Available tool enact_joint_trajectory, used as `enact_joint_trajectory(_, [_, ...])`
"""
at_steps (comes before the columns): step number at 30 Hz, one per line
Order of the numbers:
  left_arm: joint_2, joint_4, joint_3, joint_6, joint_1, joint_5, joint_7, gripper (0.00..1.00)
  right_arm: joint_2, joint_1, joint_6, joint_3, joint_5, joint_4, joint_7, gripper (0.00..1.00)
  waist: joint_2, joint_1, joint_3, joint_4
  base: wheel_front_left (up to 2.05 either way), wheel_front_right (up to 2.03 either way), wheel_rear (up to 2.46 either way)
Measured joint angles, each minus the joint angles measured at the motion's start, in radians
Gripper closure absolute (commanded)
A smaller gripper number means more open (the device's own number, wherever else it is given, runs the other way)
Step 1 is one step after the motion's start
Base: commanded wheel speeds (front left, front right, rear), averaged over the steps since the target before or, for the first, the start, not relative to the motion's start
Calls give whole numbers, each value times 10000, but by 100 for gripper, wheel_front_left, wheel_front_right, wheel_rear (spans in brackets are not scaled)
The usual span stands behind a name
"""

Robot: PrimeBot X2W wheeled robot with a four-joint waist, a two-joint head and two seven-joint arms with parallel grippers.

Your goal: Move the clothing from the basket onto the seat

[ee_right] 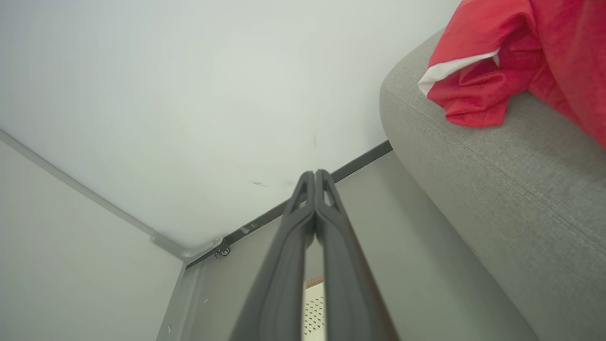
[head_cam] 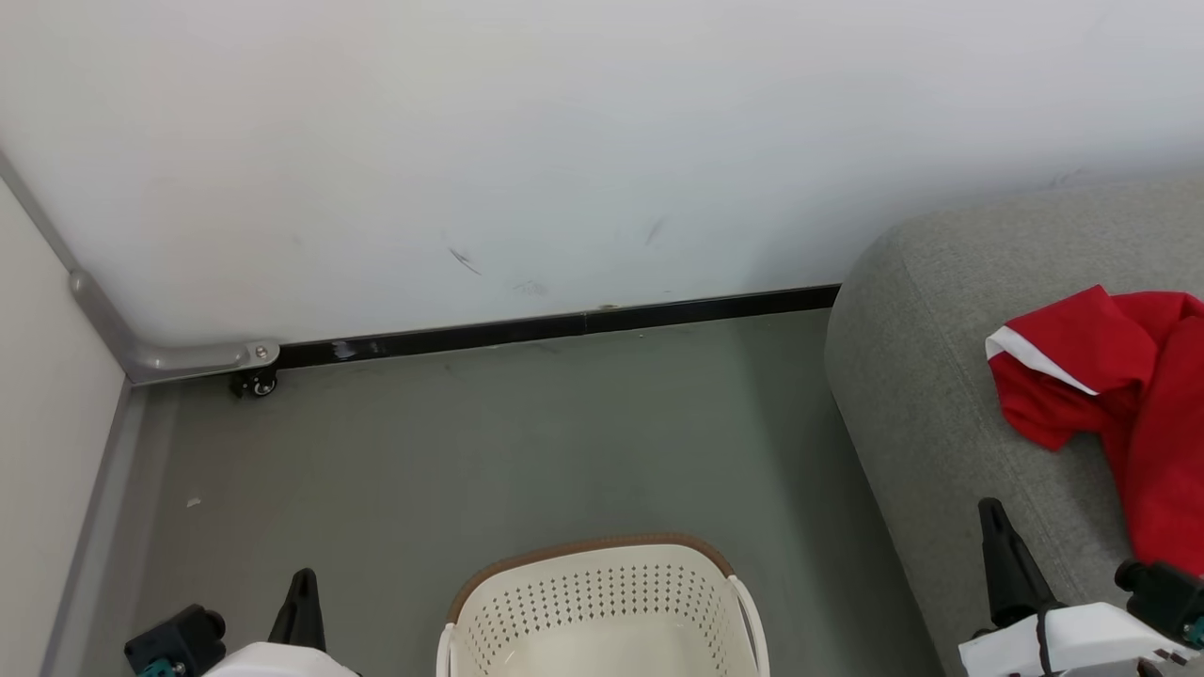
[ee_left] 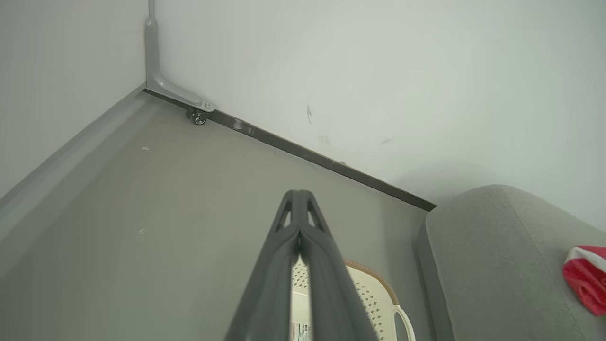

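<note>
Left gripper (head_cam: pixel 301 592), right gripper (head_cam: pixel 1002 550) both pinched closed, empty. I see clothing (head_cam: pixel 1129 376) on seat (head_cam: pixel 931 395) beside right one; basket (head_cam: pixel 593 548) between them looks empty; likely done.

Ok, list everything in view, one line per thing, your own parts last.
clothing: one heap, number of garments unclear, red with a white band, lying on the seat
seat: one, light grey, right side
basket: one, cream-white with brown rim, on the floor at bottom centre, left of the seat
floor: grey, under the basket
wall: white, scuffed, behind everything
baseboard: one strip, black, along the wall's foot
bracket: one, grey, in the far left corner
caster: one, black, under the bracket
left fingers: two, dark, shut, lower left
right fingers: two, dark, shut, lower right, over the seat
</note>
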Motion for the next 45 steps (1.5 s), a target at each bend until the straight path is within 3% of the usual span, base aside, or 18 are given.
enact_joint_trajectory(8, [-82, -75, 280, -345, -12, -1097, 309, 100, 0, -70, 0, -65, 1179, -100, 188, 100, 0, 63, -33, 47, 0, 0, 0])
enact_joint_trajectory(17, [-201, -132, 581, -696, -77, -2318, 594, 100, 0, -148, 0, -150, 2491, -240, 462, 100, 0, 73, -35, 101, 0, 0, 0])
enact_joint_trajectory(32, [-395, -207, 1085, -1336, -243, -4481, 1120, 100, -2, -345, 0, -240, 4830, -345, 803, 100, 0, -55, 134, 196, 0, 0, 0])
enact_joint_trajectory(45, [-568, -286, 1530, -1898, -370, -6220, 1559, 100, -4, -465, 0, -320, 6713, -487, 1152, 100, 0, -87, 270, 274, 0, 0, 0])
